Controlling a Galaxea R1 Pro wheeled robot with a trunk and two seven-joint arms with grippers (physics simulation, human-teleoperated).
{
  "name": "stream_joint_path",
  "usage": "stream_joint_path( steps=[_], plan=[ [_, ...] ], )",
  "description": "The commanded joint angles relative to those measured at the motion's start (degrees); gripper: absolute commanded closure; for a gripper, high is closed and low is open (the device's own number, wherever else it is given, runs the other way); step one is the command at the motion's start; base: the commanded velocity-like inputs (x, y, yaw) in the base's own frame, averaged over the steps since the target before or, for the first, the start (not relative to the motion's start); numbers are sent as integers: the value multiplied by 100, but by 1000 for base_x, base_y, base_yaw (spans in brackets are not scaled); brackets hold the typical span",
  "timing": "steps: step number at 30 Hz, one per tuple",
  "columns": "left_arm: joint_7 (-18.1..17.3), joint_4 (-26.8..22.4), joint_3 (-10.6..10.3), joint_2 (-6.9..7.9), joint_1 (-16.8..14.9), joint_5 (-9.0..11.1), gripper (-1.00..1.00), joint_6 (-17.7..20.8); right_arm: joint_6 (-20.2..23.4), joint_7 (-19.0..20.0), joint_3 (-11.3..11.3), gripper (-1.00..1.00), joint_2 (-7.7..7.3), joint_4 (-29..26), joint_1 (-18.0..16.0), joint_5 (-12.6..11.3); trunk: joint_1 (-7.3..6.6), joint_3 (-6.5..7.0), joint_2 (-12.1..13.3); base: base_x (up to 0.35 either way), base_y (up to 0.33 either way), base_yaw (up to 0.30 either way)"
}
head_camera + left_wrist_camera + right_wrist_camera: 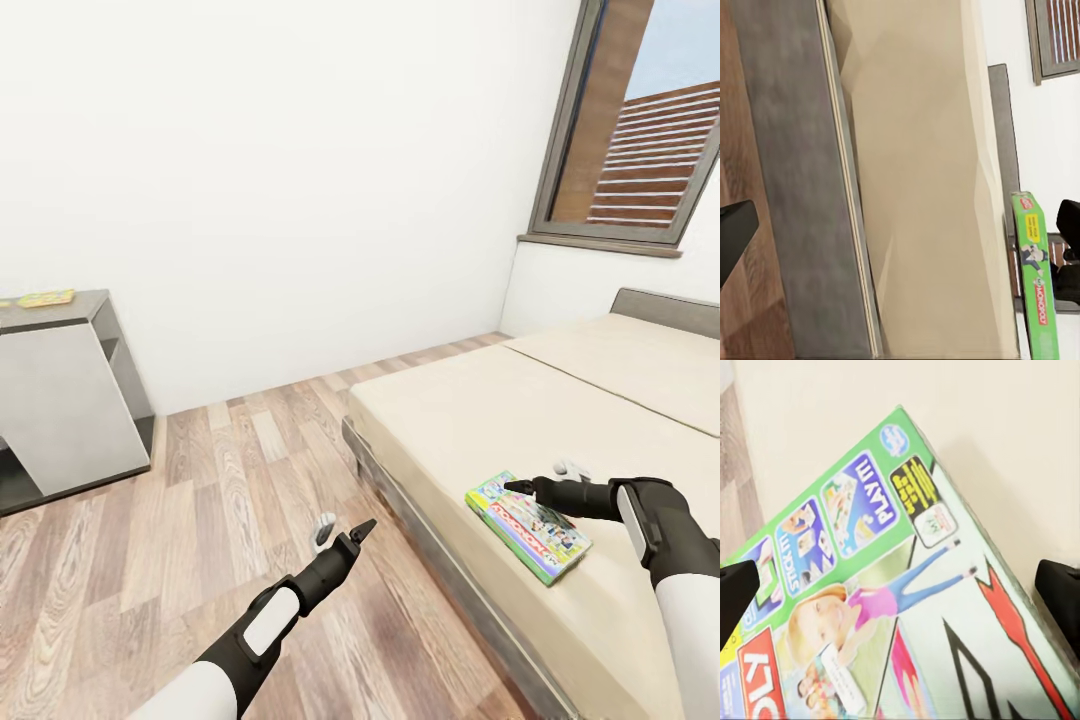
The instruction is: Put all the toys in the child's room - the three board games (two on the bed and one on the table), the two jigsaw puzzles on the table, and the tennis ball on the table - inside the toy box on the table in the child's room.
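We saw the flat, green-edged illustrated board game box with its red title band (528, 526) lying flat on the beige mattress of the low, dark-grey-framed bed (600, 420), near the edge of the mattress that faces the wood-plank floor (200, 520). Our right gripper (545, 478) hovered just above the far end of that box with its two fingers spread; in the right wrist view the box lid (900, 615) showed between two dark fingertips (1061, 596) that stood well apart, so the right gripper was open and held nothing. We could not tell whether a fingertip touched the lid.

Our left gripper (345, 530) hung over the floor beside the bed frame, its fingers parted and empty. In the left wrist view a dark fingertip (735, 236) showed at each side border, with the grey bed frame (802, 187), the mattress and the green edge of the game box (1035, 277) beyond it.

Across the room, by the white wall (280, 180), stood the dark grey cabinet section (70, 400), and on its top surface lay a flat box in a bright yellow, blue, pink and green puzzle-piece pattern (45, 298). A tall dark-framed window (640, 130) stood above the low grey headboard (665, 310).
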Motion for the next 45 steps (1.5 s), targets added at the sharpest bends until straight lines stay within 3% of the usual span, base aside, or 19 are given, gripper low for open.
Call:
stream_joint_path(
  steps=[1,45],
  plan=[
    [-9,1,-13,3,-4,61,-100,36,21,29,-11,-100,-1,200,-1,213,-2,-6,-2,-161,0,0],
    [-9,6,-13,3,-4,68,-100,34,22,25,-14,-100,-5,200,0,210,-2,-6,-2,-31,0,0]
  ],
)
